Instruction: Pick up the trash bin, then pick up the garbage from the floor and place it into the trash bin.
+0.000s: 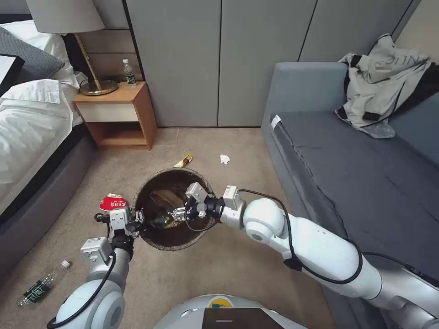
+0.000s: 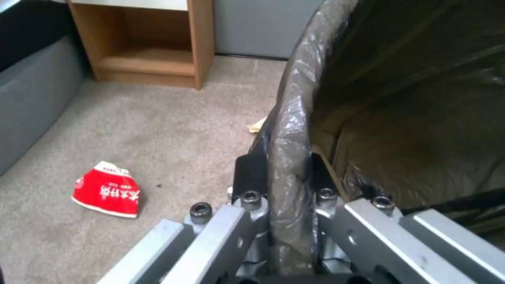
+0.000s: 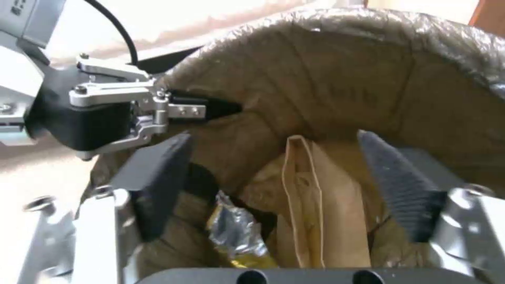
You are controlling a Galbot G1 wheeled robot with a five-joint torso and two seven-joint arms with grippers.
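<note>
My left gripper (image 1: pixel 137 221) is shut on the near-left rim of the trash bin (image 1: pixel 153 185), one finger (image 2: pixel 250 171) outside and one inside the dark bag (image 2: pixel 289 130). The right gripper (image 1: pixel 176 212) hangs open over the bin's mouth. In the right wrist view its pads (image 3: pixel 158 177) stand wide apart above a tan folded paper (image 3: pixel 315 205) and a gold wrapper (image 3: pixel 236 232) lying in the bin (image 3: pixel 342 79). On the carpet lie a crushed red-and-white cup (image 1: pixel 112 202) (image 2: pixel 108 194), a yellow wrapper (image 1: pixel 184 160), a white tissue (image 1: pixel 224 159) and a small bottle (image 1: pixel 36 290).
A grey sofa (image 1: pixel 356 173) with a jacket runs along the right. The bed (image 1: pixel 27 137) lies at the left, and a wooden nightstand (image 1: pixel 116 114) with a lamp and a bottle (image 1: pixel 129 73) stands behind it. A small white cap (image 1: pixel 66 263) is on the floor bottle's neck.
</note>
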